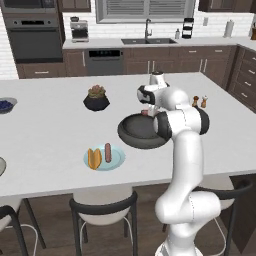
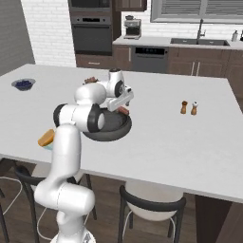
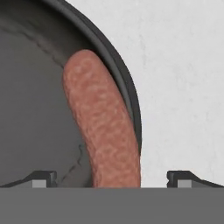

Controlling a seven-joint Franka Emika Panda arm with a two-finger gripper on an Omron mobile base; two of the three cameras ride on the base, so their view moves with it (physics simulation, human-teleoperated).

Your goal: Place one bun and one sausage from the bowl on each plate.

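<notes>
On the desk [image 1: 50, 135] I count two sausages, one in the dark bowl [image 1: 131, 134] and one on the light blue plate [image 1: 116, 159], one bun [image 1: 93, 158], one plant pot [image 1: 96, 102], one berry bowl [image 1: 6, 105] and two shakers [image 2: 189, 107].

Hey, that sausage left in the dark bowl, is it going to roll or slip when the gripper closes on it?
The sausage is a rounded cylinder, so it may roll if nudged. It lies against the bowl wall, which probably limits rolling that way. It looks smooth and slightly curved, so the open gripper could squeeze it sideways unless centred.
</notes>
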